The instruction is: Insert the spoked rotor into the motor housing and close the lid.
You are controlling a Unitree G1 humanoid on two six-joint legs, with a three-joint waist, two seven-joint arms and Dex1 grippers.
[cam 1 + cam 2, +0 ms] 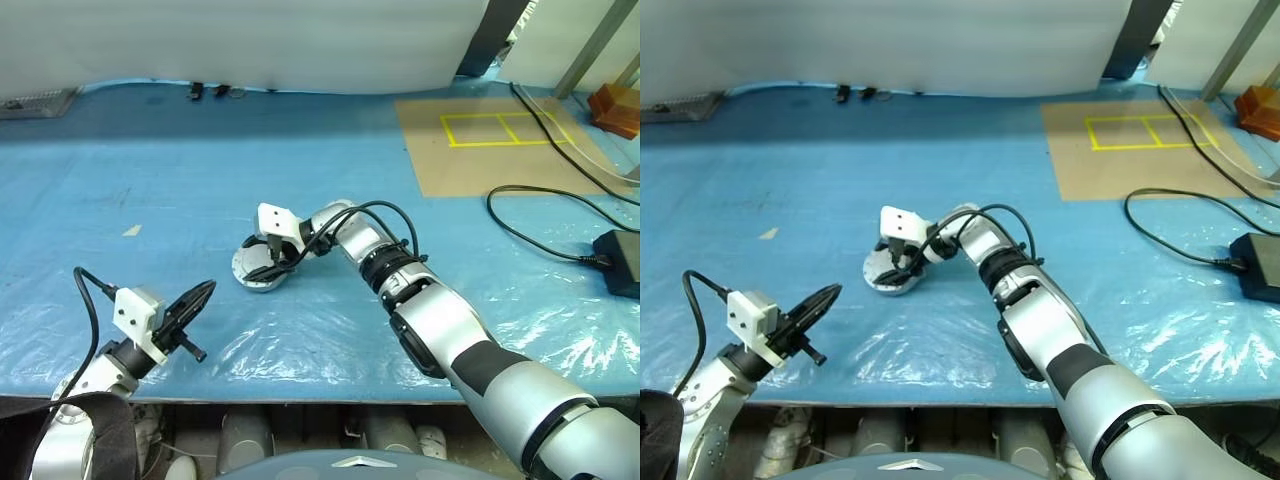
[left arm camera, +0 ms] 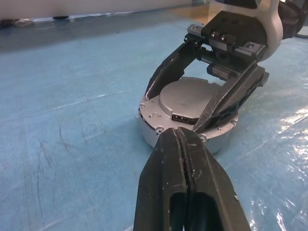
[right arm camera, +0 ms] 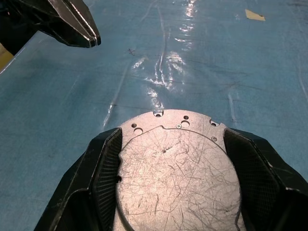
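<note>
Jaws: right gripper (image 1: 268,262) spread wide, one black finger (image 3: 103,168) on each side of the motor housing (image 2: 185,113); left gripper (image 1: 203,291) pressed together, empty. Right arm reaches across, angled down over the housing. Left arm low, near the tabletop (image 1: 150,180) edge, pointing toward it. Housing lies flat mid-tabletop, round, silver-grey, scratched lid (image 3: 178,178) on top.

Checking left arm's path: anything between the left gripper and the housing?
Nothing but bare blue sheet between the left gripper and the housing, seen in the left eye view.
</note>
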